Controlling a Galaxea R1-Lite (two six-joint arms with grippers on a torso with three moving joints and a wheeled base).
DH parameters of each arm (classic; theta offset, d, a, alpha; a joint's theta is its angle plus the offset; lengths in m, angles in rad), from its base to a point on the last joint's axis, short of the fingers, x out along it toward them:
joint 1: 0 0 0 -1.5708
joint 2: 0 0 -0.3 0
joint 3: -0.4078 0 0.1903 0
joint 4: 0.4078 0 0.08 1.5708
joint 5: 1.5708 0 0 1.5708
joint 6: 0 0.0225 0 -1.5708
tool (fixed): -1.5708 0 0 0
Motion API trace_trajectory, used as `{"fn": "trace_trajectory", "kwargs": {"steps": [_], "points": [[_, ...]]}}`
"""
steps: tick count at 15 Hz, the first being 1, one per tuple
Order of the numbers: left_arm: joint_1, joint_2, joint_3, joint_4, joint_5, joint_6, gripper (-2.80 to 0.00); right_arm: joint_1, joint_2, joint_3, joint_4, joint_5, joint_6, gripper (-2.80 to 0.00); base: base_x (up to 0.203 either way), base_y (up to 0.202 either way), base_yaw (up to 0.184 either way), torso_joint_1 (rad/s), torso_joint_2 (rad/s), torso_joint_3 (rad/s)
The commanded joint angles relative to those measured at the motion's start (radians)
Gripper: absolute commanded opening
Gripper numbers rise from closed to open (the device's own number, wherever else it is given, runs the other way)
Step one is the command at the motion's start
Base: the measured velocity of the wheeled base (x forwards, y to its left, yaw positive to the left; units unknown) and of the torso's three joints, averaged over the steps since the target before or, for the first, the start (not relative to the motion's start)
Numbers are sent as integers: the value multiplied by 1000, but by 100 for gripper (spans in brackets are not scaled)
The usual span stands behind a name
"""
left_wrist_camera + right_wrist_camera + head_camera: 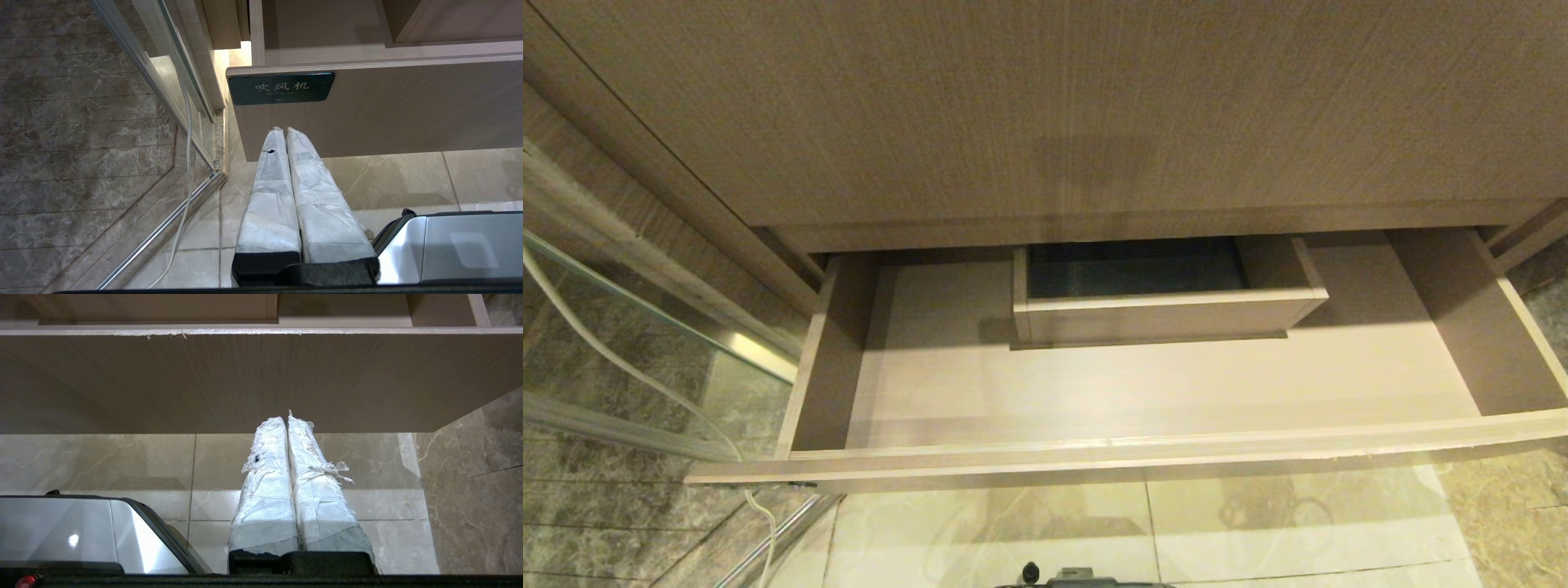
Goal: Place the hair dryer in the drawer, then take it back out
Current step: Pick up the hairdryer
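From my head I look down into the drawer (1143,384), pulled wide open under a tall wood-grain panel (1045,106). Its floor is smooth pale board with four thin walls, and one boxed cut-out (1160,298) sits at the back with a dark hollow inside. I see no hair dryer in it, nor in either wrist view, so I cannot tell where it is. One white cable (629,359) curves down past a glass panel (645,359) on my left. Neither of my arms shows here.

My left wrist shows what the head misses: one small dark label (281,87) with pale characters on the left end of the drawer front (the front's grain runs fine and straight). My left gripper (284,130) hangs low before it, apart from it, its two fingers (269,196) wrapped in white crinkled tape and pressed together on nothing. A chrome rail (163,228) edges the marble floor (408,179).

My right wrist shows the plain stretch of the front. My right gripper (286,418) has two taped, frayed fingers (265,490), together and empty.
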Motion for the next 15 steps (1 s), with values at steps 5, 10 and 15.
{"fn": "trace_trajectory", "kwargs": {"steps": [5, 10, 15], "points": [[0, 0, 0, 0, 1, 0, -280, 0, 1, 0, 1, -2, -1, -280, 0, 0, 0, 0, 0, 0], [0, 2, 0, 0, 1, 0, -280, 0, 1, 0, 1, -2, 4, -280, -1, 3, -72, 1, 1, 2], [0, 2, 0, 0, 0, 0, -280, 0, 1, 0, 1, -1, 2, -280, 1, 7, -156, 3, 4, 0]]}}
